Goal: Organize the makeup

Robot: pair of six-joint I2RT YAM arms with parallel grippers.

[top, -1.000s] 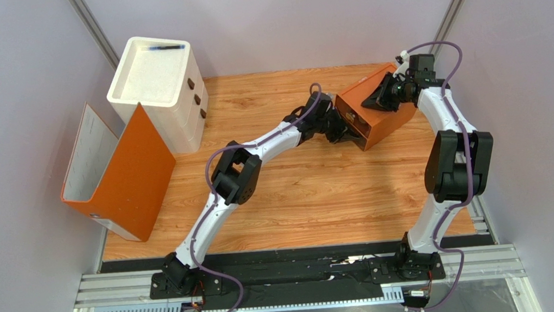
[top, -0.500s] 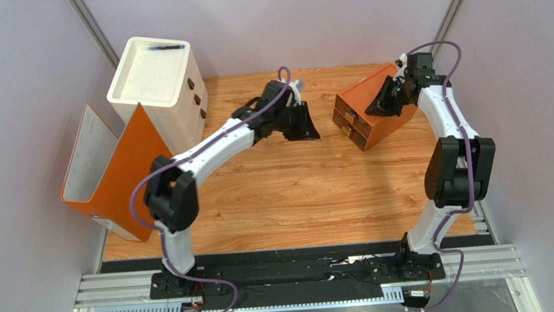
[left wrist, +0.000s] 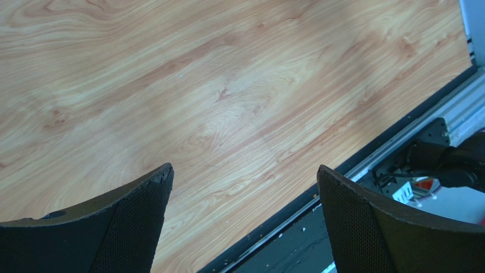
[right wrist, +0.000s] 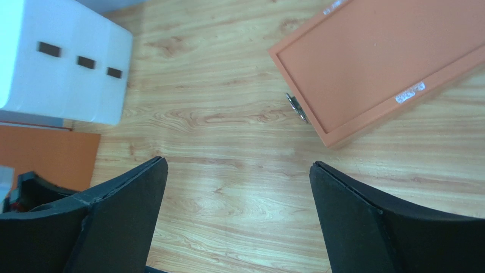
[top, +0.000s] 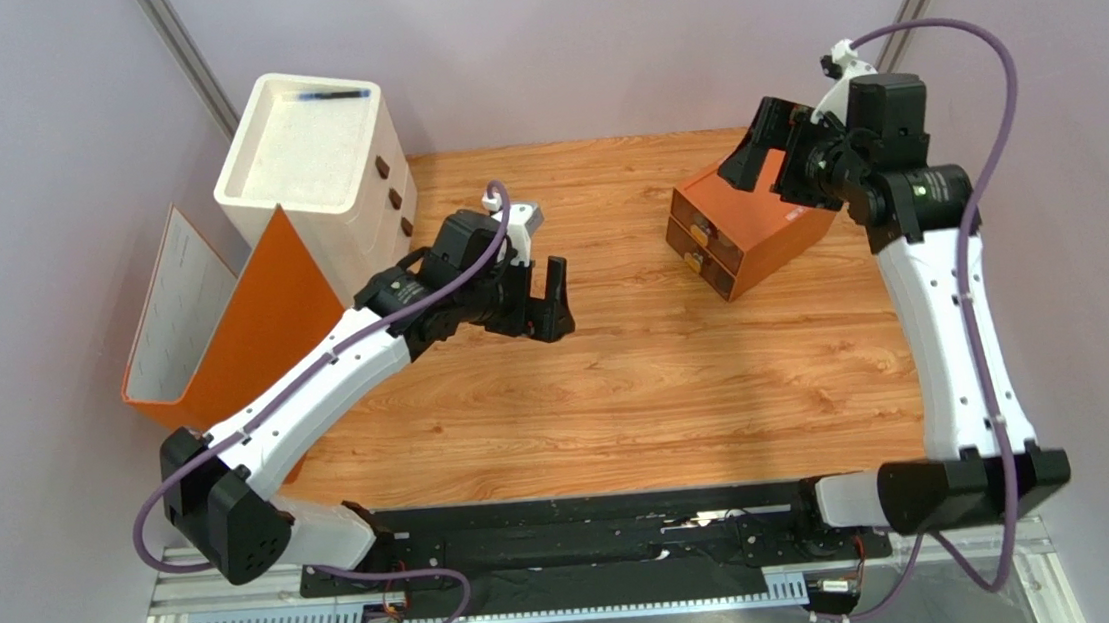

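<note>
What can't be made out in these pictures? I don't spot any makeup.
1. Makeup: none shows in any view. The shut drawers of the orange drawer box hide whatever is inside.
2. White drawer unit, top view: shut fronts hide its contents. The thin dark item on its top is too small to name.
3. Right wrist view: the picture's edge cuts off part of the orange drawer box.

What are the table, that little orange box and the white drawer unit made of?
Table: wood or wood-look laminate, visible grain, slight sheen.
Orange box: smooth and matte, small metal fitting on one side; perhaps painted wood or plastic.
White drawer unit: probably matte plastic, rounded corners.
</note>
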